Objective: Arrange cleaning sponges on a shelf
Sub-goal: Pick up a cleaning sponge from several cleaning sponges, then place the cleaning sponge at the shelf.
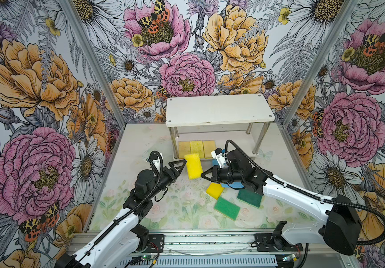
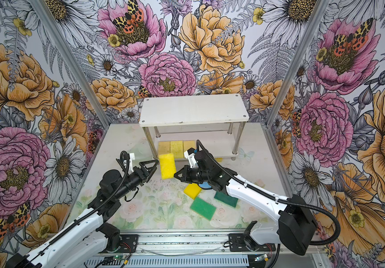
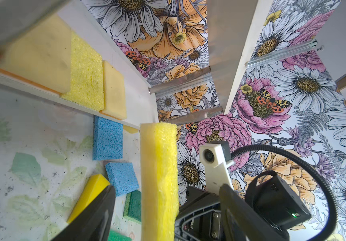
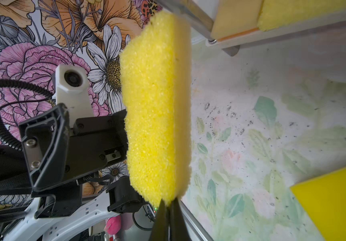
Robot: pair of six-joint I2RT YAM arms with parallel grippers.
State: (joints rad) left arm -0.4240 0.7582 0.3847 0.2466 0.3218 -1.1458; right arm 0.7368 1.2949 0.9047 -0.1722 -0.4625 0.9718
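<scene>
The right gripper (image 1: pixel 203 174) is pinched tight on one end of a yellow sponge (image 1: pixel 193 166), holding it clear of the table (image 1: pixel 140 143) just in front of the shelf (image 1: pixel 219 109), arm stretched low from the right. The left gripper (image 1: pixel 181 168) (jaws spread wide) straddles its opposite edge, wrist raised, elbow bent. Three sponges (image 1: pixel 196 148) line the shelf's lower tier.
</scene>
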